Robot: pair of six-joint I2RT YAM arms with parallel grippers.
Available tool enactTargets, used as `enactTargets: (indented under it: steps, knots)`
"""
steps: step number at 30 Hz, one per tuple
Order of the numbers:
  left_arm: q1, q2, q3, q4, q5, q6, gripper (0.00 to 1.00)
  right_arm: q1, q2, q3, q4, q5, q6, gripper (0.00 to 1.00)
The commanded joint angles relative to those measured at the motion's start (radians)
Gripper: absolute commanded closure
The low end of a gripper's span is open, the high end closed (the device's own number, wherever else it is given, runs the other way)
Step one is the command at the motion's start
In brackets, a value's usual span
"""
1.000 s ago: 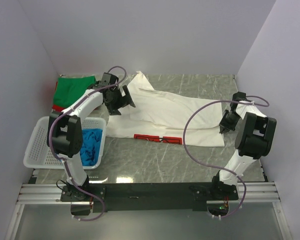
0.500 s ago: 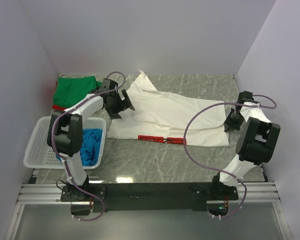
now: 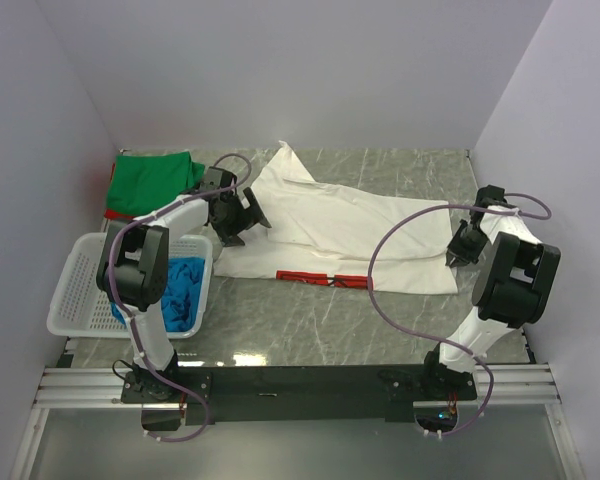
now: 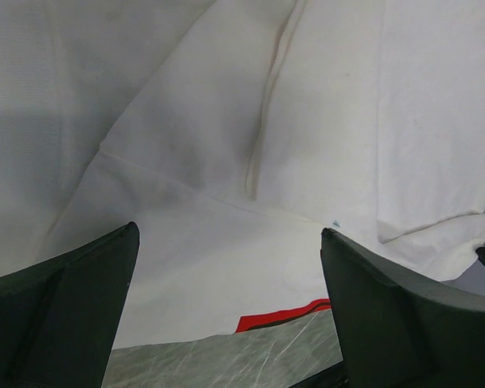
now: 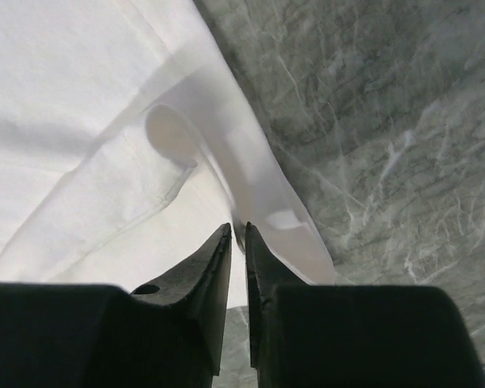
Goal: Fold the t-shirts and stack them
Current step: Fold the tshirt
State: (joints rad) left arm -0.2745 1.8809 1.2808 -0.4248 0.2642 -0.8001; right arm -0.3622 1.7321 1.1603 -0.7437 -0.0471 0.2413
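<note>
The white t-shirt [image 3: 340, 225] with red print [image 3: 320, 279] along its near edge lies spread across the table's middle. My left gripper [image 3: 248, 218] is open just above the shirt's left part; the left wrist view shows white cloth [image 4: 226, 162] between the wide jaws, nothing held. My right gripper [image 3: 458, 250] is starting to open at the shirt's right edge; the right wrist view shows a fold of white cloth [image 5: 250, 186] between the fingertips. A green shirt [image 3: 150, 180] lies over a red one [image 3: 111, 178] at the back left. A bright blue shirt [image 3: 180, 290] sits in the basket.
A white lattice basket [image 3: 90, 285] stands at the left near edge. Side walls stand close on both sides. Purple cables loop over both arms. Grey marble table [image 3: 380, 320] shows in front of the shirt.
My left gripper has moved slightly nearer and lower over the shirt's left part. My right gripper has shifted slightly right with the shirt's edge.
</note>
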Motion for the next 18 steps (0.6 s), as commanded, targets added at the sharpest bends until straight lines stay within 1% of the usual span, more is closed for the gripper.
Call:
enactTargets:
  steps: [1, 6, 12, 13, 17, 18]
  knots:
    - [0.0, 0.003, -0.006, 0.034, 0.01, -0.005, 0.01, -0.009, 0.026, -0.016, 0.017, -0.007, -0.01, 0.8]
    - [0.0, 0.011, 0.005, 0.024, 0.012, 0.004, 0.01, -0.009, 0.03, -0.013, 0.01, -0.008, -0.016, 0.76]
    - [0.0, 0.024, 0.005, 0.024, 0.024, 0.005, 0.01, -0.009, 0.041, -0.011, 0.017, -0.005, -0.017, 0.76]
    - [0.0, 0.023, 0.003, 0.024, 0.021, 0.006, 0.01, -0.009, 0.046, -0.013, 0.017, 0.0, -0.017, 0.77]
    - [0.001, 0.023, -0.005, 0.014, 0.009, 0.007, 0.01, -0.011, 0.057, -0.004, 0.009, 0.029, -0.016, 1.0]
    - [0.001, 0.023, -0.008, 0.012, 0.006, 0.003, 0.01, -0.012, 0.057, -0.001, 0.004, 0.038, -0.014, 1.0]
